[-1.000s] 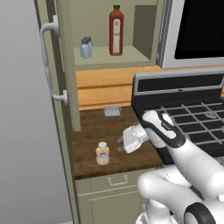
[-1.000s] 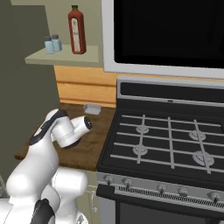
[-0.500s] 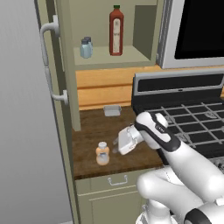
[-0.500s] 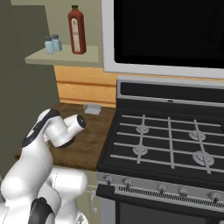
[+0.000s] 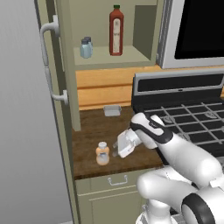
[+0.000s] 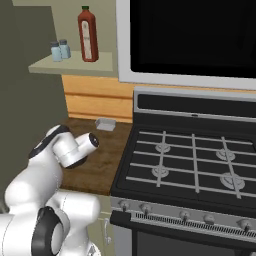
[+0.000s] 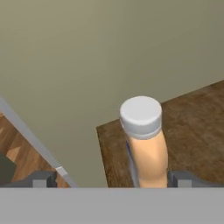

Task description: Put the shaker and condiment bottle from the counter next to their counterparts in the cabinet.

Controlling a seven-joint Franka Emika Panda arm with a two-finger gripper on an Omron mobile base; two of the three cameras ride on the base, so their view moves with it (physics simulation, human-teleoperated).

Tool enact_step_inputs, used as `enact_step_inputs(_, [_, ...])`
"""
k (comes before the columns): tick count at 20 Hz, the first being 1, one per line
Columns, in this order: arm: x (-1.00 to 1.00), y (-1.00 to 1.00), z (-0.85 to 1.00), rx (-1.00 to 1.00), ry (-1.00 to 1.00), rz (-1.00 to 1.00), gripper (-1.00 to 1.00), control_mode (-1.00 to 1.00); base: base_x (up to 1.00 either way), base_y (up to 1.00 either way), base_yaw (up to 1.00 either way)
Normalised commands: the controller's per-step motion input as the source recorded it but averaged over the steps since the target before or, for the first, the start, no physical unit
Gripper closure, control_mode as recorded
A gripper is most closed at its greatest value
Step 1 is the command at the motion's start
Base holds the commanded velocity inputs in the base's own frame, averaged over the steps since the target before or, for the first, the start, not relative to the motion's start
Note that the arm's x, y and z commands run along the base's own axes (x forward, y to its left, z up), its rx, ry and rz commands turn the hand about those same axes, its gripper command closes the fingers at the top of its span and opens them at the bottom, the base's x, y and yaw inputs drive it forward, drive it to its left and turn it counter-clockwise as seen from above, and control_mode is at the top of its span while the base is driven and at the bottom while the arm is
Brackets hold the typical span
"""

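Since a second ago we have swung our gripper (image 5: 117, 151) lower and closer to the condiment bottle (image 5: 102, 153), which stands upright near the worktop's (image 5: 87, 135) front edge. Our jaws stand wide apart, empty, both fingertips still short of it.

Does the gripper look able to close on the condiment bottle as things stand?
Not yet; it must first move forward. The gripper is open and level with the condiment bottle, which stands upright on the counter. In the hand view the bottle sits beyond the fingertips, nothing blocking.
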Motion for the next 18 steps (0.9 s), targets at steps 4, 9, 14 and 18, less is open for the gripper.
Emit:
enact_step_inputs(4, [0.00,-0.01,-0.32,0.00,0.00,0.01,-1.00,-1.00,0.00,0.00,0.00])
enact_step_inputs(9, [0.02,0.00,-0.23,-0.01,0.00,0.00,-1.00,-1.00,0.00,0.00,0.00])
enact_step_inputs(14, [0.15,-0.05,-0.12,-0.01,0.00,0.00,-1.00,-1.00,0.00,0.00,0.00])
enact_step_inputs(18, [0.21,-0.17,-0.14,0.00,0.00,0.00,-1.00,-1.00,0.00,0.00,0.00])
